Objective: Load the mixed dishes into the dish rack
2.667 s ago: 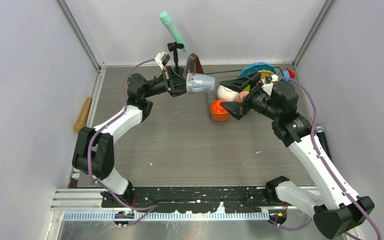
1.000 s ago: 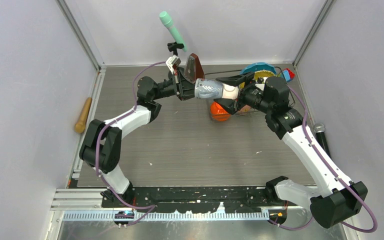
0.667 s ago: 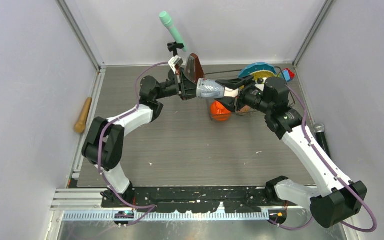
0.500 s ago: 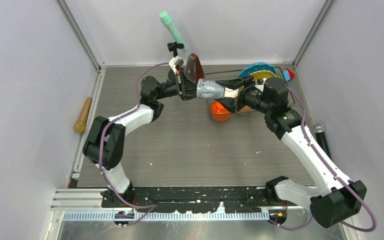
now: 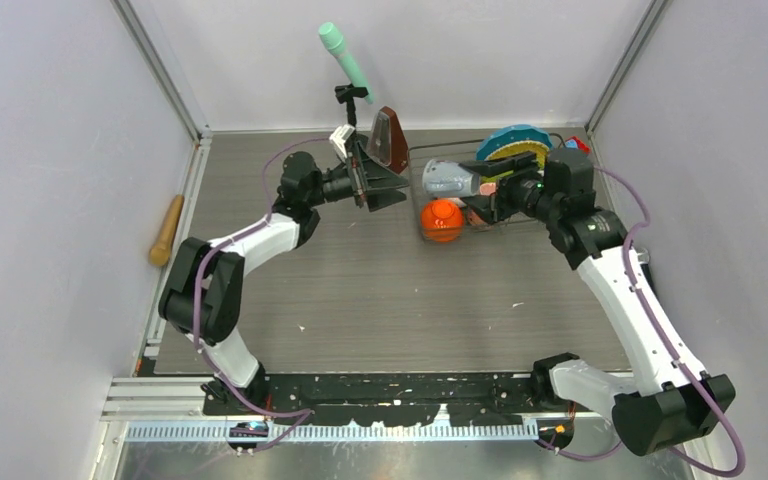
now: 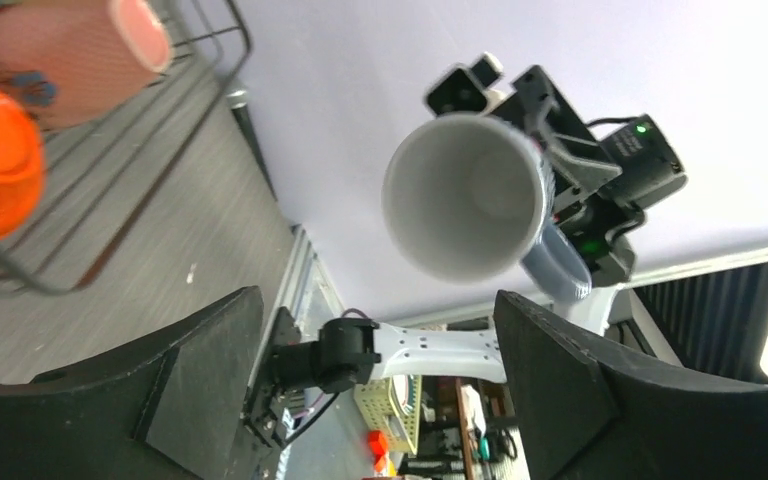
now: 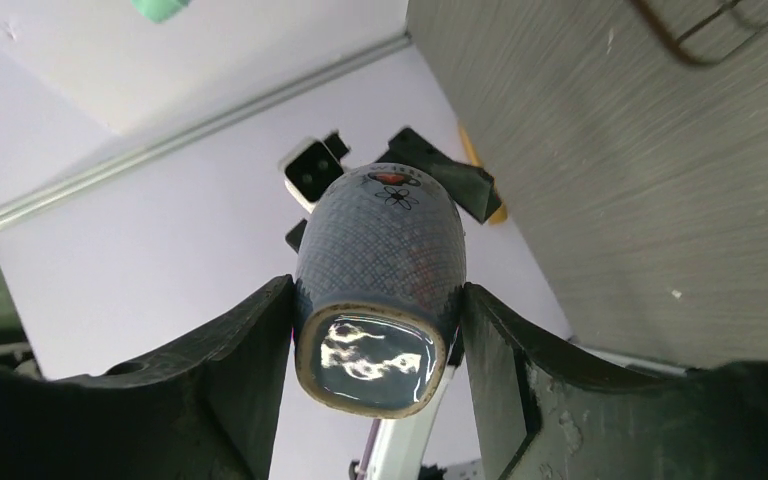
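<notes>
Above grey table (image 5: pixel 360 290), clamping grey-white mug (image 5: pixel 443 180) sideways in right gripper (image 5: pixel 472 187) over left end of dish rack (image 5: pixel 450 148). Holding left gripper (image 5: pixel 397 184) wide, empty.

Right claw (image 5: pixel 472 184) clamped on grey mug (image 5: pixel 440 180), mug sideways, upper centre-right, over rack (image 5: pixel 440 150). Orange bowl (image 5: pixel 441 220) just below it. Left claw (image 5: pixel 388 186) spread, empty, beside metronome (image 5: pixel 388 138). Teal plate (image 5: pixel 513 140) upright, upper right.
</notes>
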Controlling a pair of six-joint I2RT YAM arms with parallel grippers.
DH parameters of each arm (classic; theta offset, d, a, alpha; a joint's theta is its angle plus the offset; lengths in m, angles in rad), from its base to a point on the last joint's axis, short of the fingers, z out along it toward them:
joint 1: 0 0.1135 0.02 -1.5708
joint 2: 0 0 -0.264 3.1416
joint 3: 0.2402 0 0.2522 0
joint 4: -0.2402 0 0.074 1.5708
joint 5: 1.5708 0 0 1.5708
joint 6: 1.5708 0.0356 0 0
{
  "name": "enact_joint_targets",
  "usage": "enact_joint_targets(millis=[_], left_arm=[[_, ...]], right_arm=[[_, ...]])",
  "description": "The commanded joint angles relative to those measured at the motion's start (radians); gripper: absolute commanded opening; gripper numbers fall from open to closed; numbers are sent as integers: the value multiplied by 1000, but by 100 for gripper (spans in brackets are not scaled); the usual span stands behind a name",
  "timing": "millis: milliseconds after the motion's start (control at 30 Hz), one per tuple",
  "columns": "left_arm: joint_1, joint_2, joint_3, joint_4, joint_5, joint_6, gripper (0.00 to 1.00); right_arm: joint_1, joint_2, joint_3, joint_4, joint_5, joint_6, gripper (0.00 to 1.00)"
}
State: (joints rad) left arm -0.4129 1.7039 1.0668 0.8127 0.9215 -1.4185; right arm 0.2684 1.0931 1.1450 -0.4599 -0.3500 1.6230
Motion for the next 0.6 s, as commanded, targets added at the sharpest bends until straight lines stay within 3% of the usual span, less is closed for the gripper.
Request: enact_joint_targets(millis=[0,100,167,300,400,567], left_arm=[[51,-98,-41,-178,-67,154,91],[91,-164,-85,-315,-135,233,92],[107,-220,-97,-441,-167,324,93],[111,-319,-67,-763,-267,516,94],[111,-368,-65,-902,-276,586,95],[111,-449,-96,-1029,-319,675,95]], right_arm=[[-61,-17,141,-145,121,-143,0],[-124,6,202,-252,231,-261,0],[-152,27,258,-344,439,-388,0],[-172,98,352,-491,689,-525,0],[-186,162,365,-511,794,-561,0],[-235,272,372,-506,844,-553,0]])
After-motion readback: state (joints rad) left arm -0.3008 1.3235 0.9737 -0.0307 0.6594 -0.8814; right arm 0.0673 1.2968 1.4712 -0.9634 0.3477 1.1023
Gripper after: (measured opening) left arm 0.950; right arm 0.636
